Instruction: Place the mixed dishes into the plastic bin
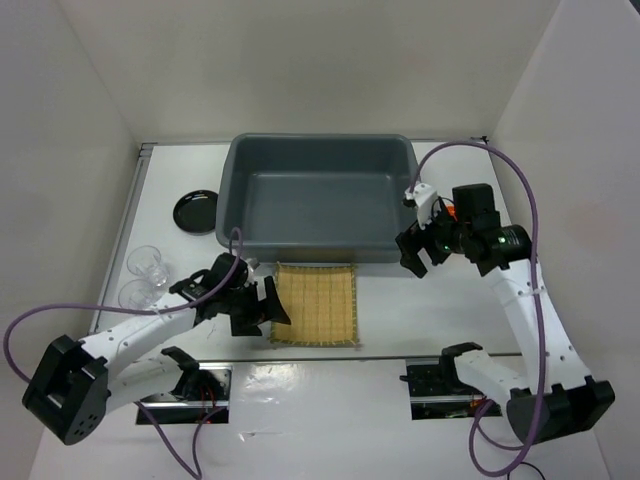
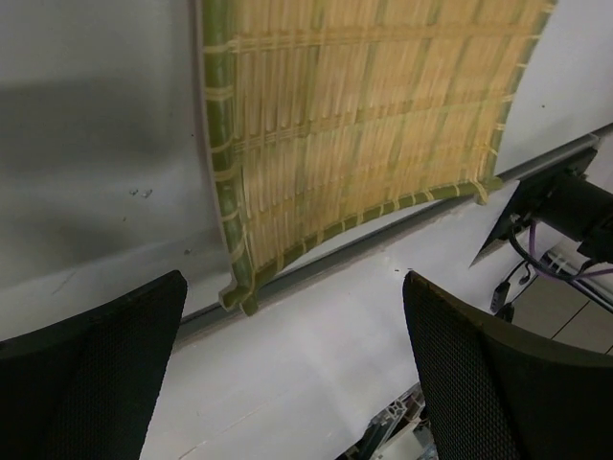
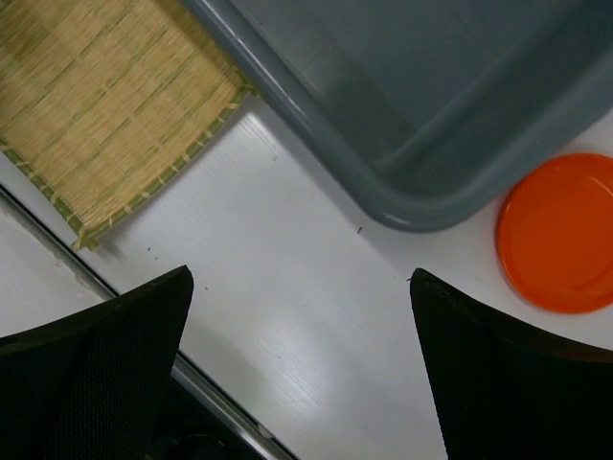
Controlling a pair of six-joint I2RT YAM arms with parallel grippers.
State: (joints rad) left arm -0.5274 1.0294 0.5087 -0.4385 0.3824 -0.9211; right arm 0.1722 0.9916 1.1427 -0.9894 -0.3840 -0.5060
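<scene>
The tan bamboo mat (image 1: 315, 303) lies flat in front of the grey plastic bin (image 1: 318, 197), which has nothing in it. My left gripper (image 1: 268, 305) is open at the mat's left edge; the left wrist view shows the mat (image 2: 364, 115) just ahead of the open jaws. My right gripper (image 1: 420, 255) is open above the table beside the bin's near right corner (image 3: 421, 206). The orange plate (image 3: 560, 235) shows in the right wrist view; in the top view only an orange sliver (image 1: 451, 212) shows past the arm. The black plate (image 1: 196, 211) and two clear glass cups (image 1: 146, 263) (image 1: 135, 296) sit left of the bin.
White walls close in the table on the left, back and right. Metal rails and the arm bases (image 1: 185, 385) run along the near edge. A purple cable (image 1: 510, 180) loops above the right arm.
</scene>
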